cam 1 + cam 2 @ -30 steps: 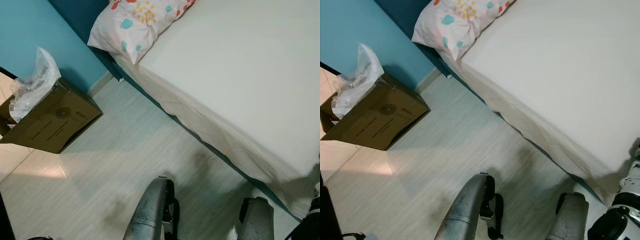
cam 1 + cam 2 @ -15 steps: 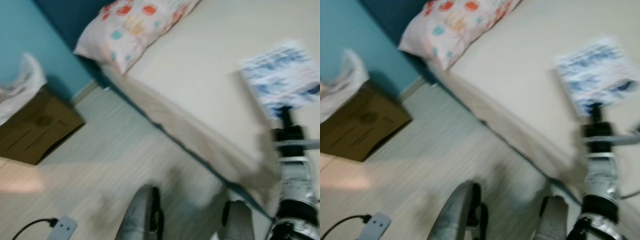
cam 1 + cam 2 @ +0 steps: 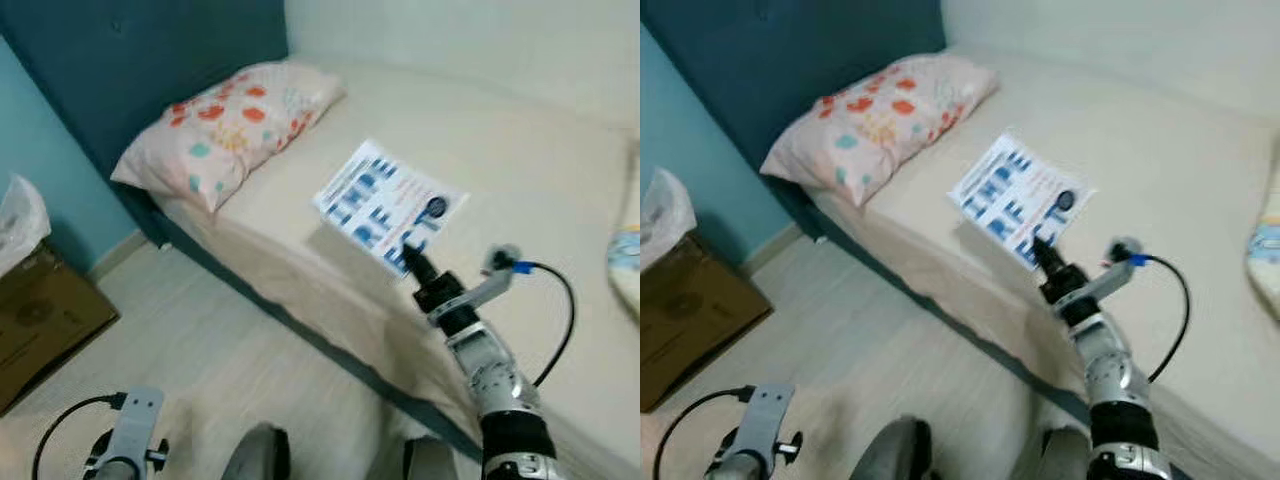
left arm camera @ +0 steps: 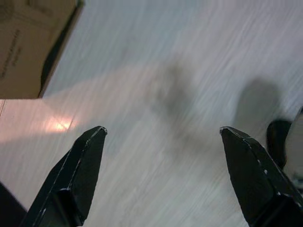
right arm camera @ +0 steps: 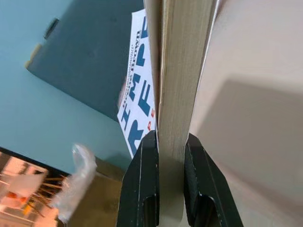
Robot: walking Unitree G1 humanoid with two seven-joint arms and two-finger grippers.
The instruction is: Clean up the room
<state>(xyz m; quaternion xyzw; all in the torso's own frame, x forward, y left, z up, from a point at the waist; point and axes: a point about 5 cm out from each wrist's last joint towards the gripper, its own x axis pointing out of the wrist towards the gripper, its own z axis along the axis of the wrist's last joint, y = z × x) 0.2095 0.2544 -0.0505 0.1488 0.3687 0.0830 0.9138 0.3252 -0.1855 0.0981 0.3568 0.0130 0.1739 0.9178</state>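
Over the near edge of the bed [image 3: 520, 190], the right pincer [image 3: 412, 262] is clamped on the book [image 3: 385, 205] by its near edge — lift it level, grip firm, clear of the pillow [image 3: 225, 130] at far left. Low on the left, the left pincer [image 4: 163, 137] gapes wide over the floor [image 4: 189, 71], holding nothing.

head eyes look down over bed [image 3: 520, 200] and floor [image 3: 200, 360] — wrist views sit close behind their fingers.

Book [image 3: 388, 205]: glossy printed cover, matt paper edges. Bedsheet [image 3: 520, 160]: smooth matt cloth. Box [image 3: 40, 310]: cardboard.
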